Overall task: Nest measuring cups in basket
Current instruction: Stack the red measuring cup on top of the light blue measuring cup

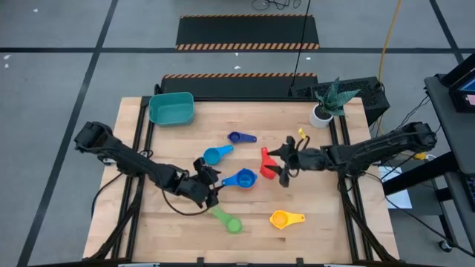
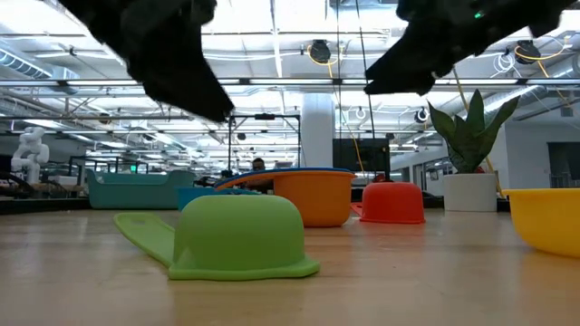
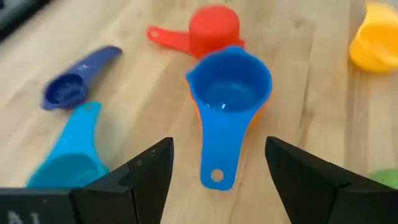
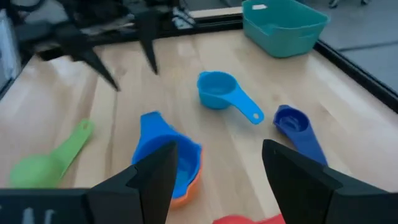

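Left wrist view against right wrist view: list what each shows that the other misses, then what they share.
Only the left wrist view shows the yellow cup and the whole red cup, which lies mouth down. Only the right wrist view shows the teal basket, the full green cup, and the left gripper farther off. Both show the blue cup sitting in an orange cup, the light blue cup and the dark blue cup, all on the wooden table.
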You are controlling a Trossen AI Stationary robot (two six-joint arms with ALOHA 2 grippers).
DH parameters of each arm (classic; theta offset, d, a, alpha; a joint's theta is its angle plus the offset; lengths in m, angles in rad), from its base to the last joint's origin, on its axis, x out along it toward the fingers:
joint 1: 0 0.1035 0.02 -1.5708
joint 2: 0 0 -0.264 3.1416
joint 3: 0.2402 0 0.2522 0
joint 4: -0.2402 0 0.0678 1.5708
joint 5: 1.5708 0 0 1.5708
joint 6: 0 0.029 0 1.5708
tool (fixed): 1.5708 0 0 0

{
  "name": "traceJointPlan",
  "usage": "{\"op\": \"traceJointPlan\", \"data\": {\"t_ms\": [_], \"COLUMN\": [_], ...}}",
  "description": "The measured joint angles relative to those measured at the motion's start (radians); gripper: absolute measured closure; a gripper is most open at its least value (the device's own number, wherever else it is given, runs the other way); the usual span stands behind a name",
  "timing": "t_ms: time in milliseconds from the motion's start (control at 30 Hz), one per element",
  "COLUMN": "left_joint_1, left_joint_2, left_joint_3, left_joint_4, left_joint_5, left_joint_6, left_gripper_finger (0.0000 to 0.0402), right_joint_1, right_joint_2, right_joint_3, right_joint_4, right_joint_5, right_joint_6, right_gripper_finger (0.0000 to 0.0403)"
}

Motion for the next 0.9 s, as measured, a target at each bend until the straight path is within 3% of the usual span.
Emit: {"op": "traceJointPlan", "data": {"t_ms": [367, 900], "left_joint_1": [0.035, 0.008], "left_joint_2": [-0.225, -0.229], "left_joint_3": [0.001, 0.001], "left_joint_4": [0.025, 0.011], "left_joint_5": [-0.082, -0.079], "left_joint_6": [0.071, 0.114], "left_gripper_finger": [0.0144, 0.0144], "right_joint_1": [-0.111, -0.113], "right_joint_2": [0.084, 0.303], "right_joint_3": [0.0, 0.071], "right_joint_4": [0.004, 0.005], "right_joint_5": [-0.051, -0.075], "right_joint_6": [0.087, 0.175], "right_gripper_finger": [0.0177, 0.0177]}}
